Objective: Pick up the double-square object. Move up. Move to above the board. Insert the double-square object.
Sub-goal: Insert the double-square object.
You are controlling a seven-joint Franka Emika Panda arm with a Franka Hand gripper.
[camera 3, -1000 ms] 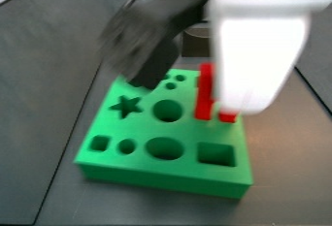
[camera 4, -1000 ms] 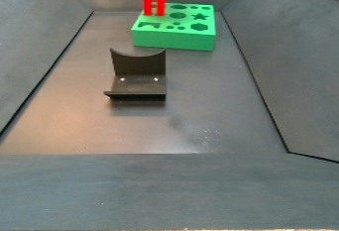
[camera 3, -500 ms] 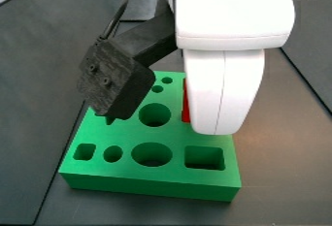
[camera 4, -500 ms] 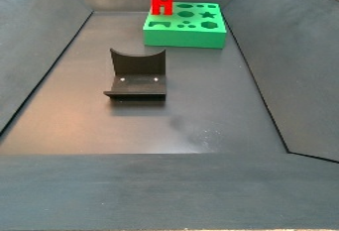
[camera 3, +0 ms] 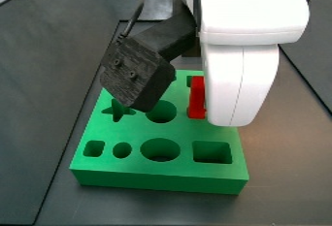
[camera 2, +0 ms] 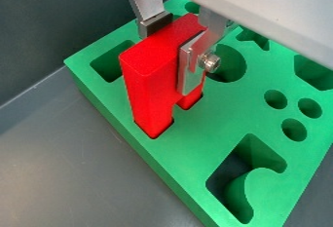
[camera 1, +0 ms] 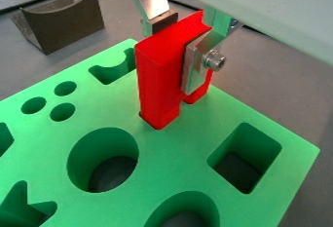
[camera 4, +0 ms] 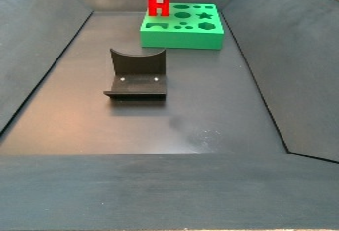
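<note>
Here the hand (camera 1: 180, 38) clamps the double-square object (camera 1: 166, 75) upright on the board (camera 1: 279, 187).

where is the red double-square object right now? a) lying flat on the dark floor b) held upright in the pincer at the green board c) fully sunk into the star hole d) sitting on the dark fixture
b: in a wrist view the pincer grips the double-square object upright, its lower end at the board.
</note>
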